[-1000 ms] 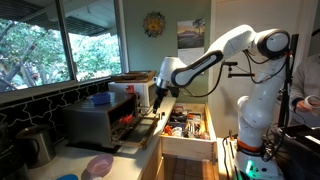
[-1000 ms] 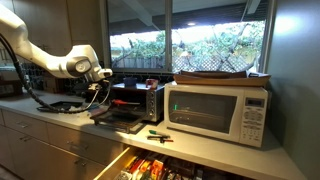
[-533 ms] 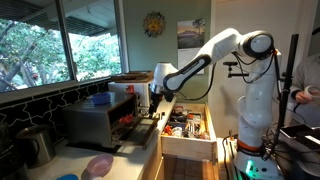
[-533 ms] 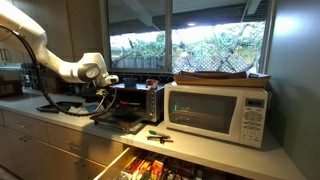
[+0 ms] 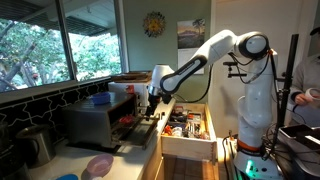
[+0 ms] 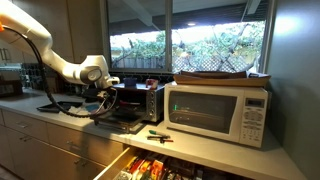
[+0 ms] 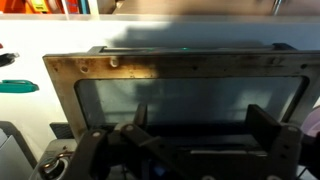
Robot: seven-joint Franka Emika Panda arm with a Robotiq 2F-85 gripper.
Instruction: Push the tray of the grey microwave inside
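Note:
The grey microwave stands on the counter with its drop-down door open; it also shows in an exterior view. The tray, dark with red-orange bits, lies in the appliance's mouth. My gripper hangs over the open door just in front of the mouth, and shows in an exterior view. In the wrist view the gripper is open with nothing between its fingers, above the door's glass pane. The tray is not clear in the wrist view.
A white microwave stands beside the grey microwave. A wooden drawer full of items is pulled out below the counter; it also shows in an exterior view. A kettle and a pink bowl sit on the counter.
My gripper has moved down and closer to the grey microwave's mouth, over the open door. The door and the drawer have not moved.

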